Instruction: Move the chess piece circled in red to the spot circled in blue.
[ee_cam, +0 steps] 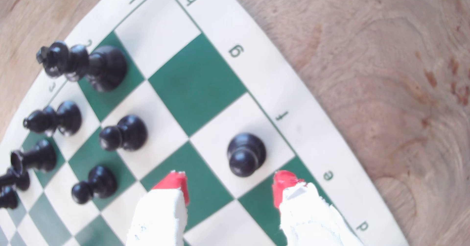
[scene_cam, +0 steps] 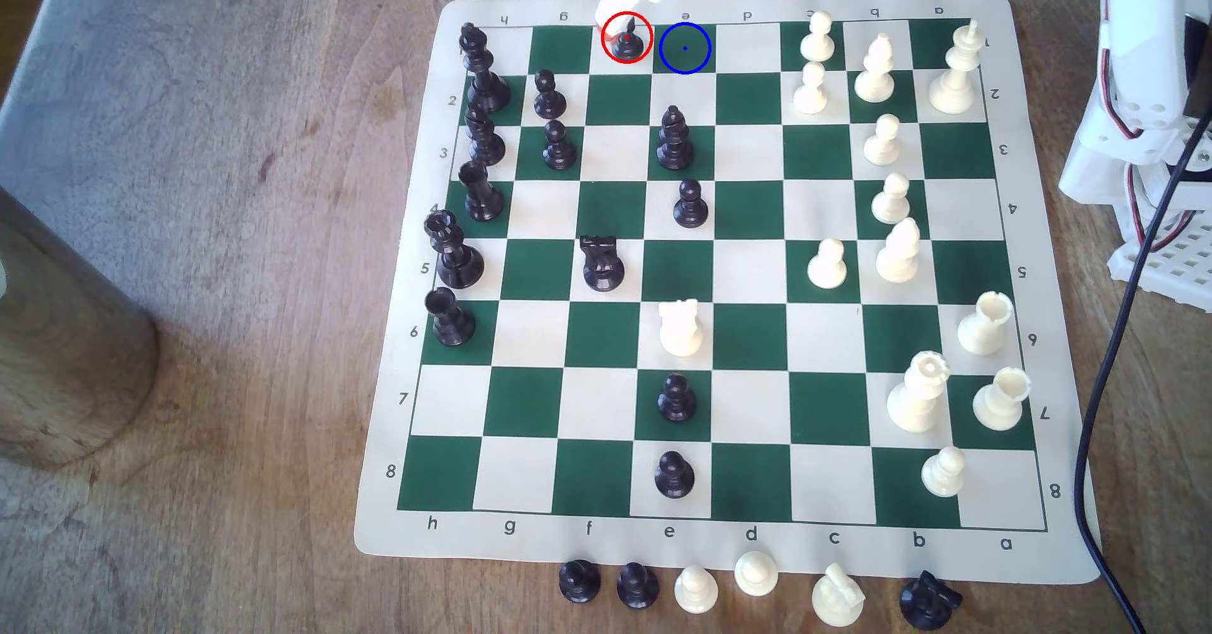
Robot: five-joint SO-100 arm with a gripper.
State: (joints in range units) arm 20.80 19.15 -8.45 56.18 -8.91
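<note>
The chess piece, a small black pawn [scene_cam: 626, 47], stands upright inside the red ring on a cream square in the board's far row. In the wrist view the pawn [ee_cam: 245, 155] sits just ahead of my two red-tipped white fingers [ee_cam: 175, 185], roughly centred on the gap and untouched. My gripper [scene_cam: 616, 31] [ee_cam: 230, 179] is open and hangs low over the pawn. The spot [scene_cam: 685, 48], a dark green square with a blue ring and dot, adjoins the pawn's square on the exterior view's right and is bare. That green square [ee_cam: 256, 202] lies by one finger.
Black pieces [scene_cam: 549, 93] crowd the exterior view's left columns, the nearest one row from the pawn. White pieces [scene_cam: 816, 37] fill the right. Captured pieces [scene_cam: 695, 588] line the near mat edge. A metal cylinder [scene_cam: 59, 345] stands left, the arm base [scene_cam: 1148, 149] and cable right.
</note>
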